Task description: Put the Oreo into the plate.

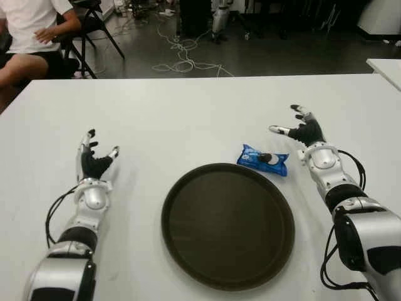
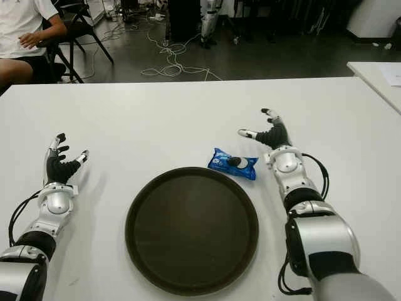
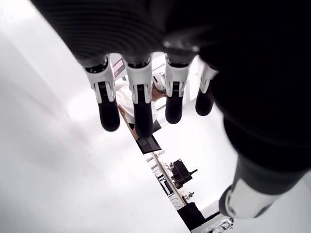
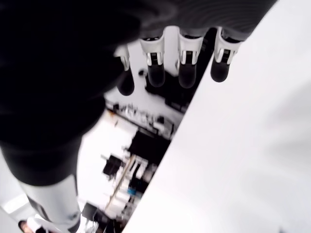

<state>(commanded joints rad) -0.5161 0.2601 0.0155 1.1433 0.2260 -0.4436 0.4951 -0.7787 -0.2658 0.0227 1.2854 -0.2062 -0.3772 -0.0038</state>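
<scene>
A blue Oreo packet (image 1: 263, 159) lies on the white table (image 1: 188, 113), just past the far right rim of a round dark plate (image 1: 228, 224). The plate holds nothing. My right hand (image 1: 299, 127) is to the right of the packet, a short gap away, its fingers (image 4: 187, 68) spread and holding nothing. My left hand (image 1: 94, 157) shows on the table's left side, well left of the plate, fingers (image 3: 143, 109) spread and empty.
A seated person (image 1: 28, 37) in a white shirt is beyond the table's far left corner, beside a folding chair (image 1: 94, 25). Cables (image 1: 182, 53) lie on the floor behind. Another white table (image 1: 385, 66) edge shows at far right.
</scene>
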